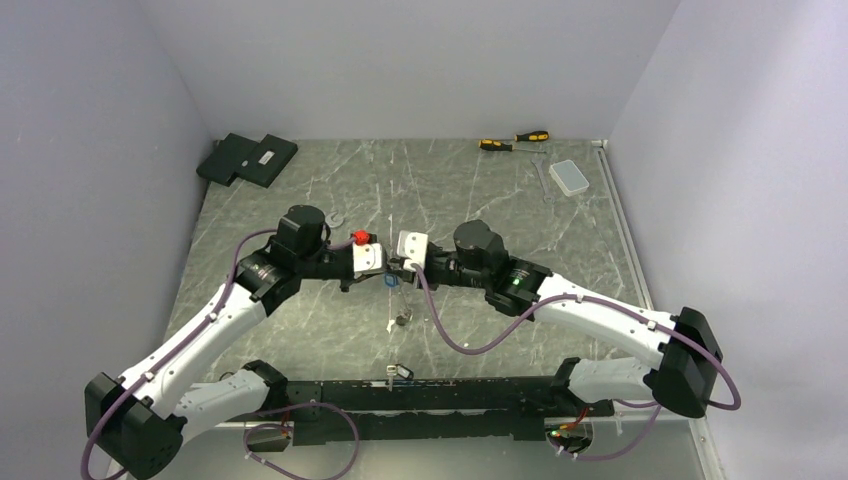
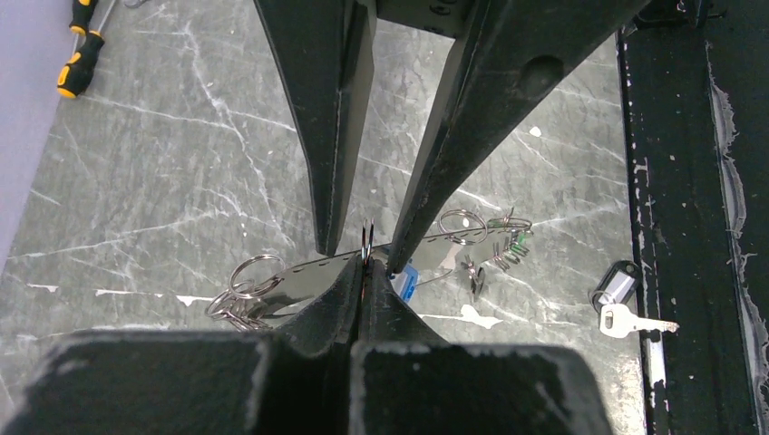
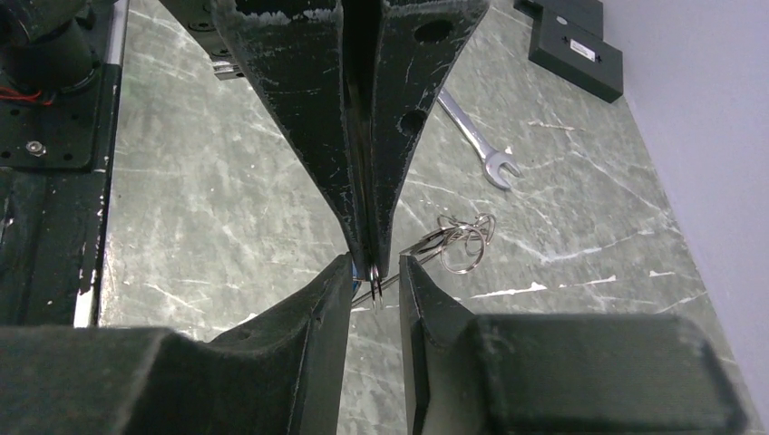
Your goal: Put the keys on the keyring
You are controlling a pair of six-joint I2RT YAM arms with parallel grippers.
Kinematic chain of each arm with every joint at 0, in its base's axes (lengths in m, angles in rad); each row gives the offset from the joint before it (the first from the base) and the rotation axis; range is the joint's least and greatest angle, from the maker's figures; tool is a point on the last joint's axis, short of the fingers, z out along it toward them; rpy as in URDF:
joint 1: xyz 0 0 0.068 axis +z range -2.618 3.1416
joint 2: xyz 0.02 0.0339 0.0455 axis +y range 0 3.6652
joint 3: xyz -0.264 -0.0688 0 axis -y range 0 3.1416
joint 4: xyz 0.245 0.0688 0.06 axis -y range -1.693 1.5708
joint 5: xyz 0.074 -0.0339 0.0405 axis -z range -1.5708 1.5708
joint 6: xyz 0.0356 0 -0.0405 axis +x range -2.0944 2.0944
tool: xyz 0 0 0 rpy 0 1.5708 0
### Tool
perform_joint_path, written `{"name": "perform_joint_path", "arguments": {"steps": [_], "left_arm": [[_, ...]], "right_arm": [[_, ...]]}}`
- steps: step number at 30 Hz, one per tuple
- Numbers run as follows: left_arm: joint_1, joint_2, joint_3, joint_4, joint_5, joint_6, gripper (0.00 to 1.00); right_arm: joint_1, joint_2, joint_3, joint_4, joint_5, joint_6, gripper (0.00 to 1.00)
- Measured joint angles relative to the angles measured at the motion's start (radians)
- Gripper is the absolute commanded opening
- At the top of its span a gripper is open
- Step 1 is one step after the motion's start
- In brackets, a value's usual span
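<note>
The left gripper is clamped on the thin keyring, held edge-on above the table. The right gripper straddles it, jaws narrowly apart. The wire looks light, springy and slippery, best pinched across its flat sides. 3 keys show: 1 blue key just below the fingertips, 1 green key on the table among loose rings, 1 silver key near the frame bar.
</note>
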Motion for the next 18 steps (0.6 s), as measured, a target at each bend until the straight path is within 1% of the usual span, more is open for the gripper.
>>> {"name": "perform_joint_path", "arguments": {"steps": [2,7,8,16,17,18], "left_arm": [[0.000,-0.003,0.000,0.003,0.001,0.000,0.00],[0.001,-0.007,0.000,0.006,-0.002,0.001,0.00],[0.001,-0.007,0.000,0.003,-0.002,0.000,0.00],[0.001,-0.010,-0.002,0.002,-0.005,-0.002,0.00],[0.001,-0.010,-0.002,0.002,-0.006,-0.002,0.03],[0.001,-0.011,-0.002,0.003,-0.008,-0.003,0.08]], "right_arm": [[0.000,0.001,0.000,0.000,-0.001,0.000,0.24],[0.000,0.001,-0.008,0.008,-0.010,-0.002,0.01],[0.000,0.001,-0.010,0.013,-0.011,-0.002,0.00],[0.000,0.000,-0.027,0.044,-0.011,0.001,0.00],[0.000,0.000,-0.028,0.045,-0.011,0.001,0.00],[0.000,-0.002,-0.031,0.051,-0.010,0.001,0.00]]}}
